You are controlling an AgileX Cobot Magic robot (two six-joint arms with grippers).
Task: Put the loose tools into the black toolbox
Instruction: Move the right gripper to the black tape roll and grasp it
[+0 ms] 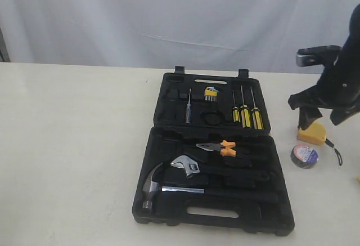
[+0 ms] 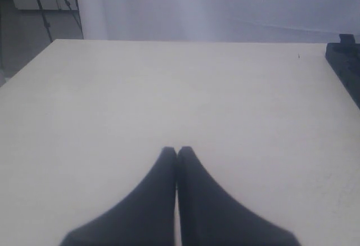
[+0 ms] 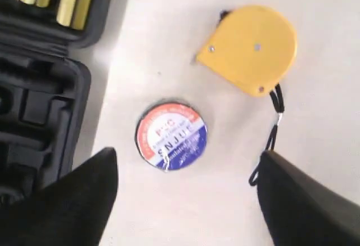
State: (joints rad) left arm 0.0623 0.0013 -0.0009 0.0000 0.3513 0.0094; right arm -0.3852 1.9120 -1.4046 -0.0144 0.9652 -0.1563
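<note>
Right jaws: wide apart, empty
Tape roll [image 3: 171, 136]: flat on bench [image 3: 326, 122], below the gap between them
Left jaws: closed, empty, well apart

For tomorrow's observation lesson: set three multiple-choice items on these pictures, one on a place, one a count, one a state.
1. Where is the tape roll relative to the toolbox? A inside it B on the table beside it C nowhere in view
2. How many yellow-handled screwdrivers sit in the toolbox? A three B one C five
3. The left gripper is: A wide open B shut on a tool C shut, empty
Key: 1 B, it lies on bare table; 2 A, three handles side by side; 3 C, fingers meet, nothing between.
</note>
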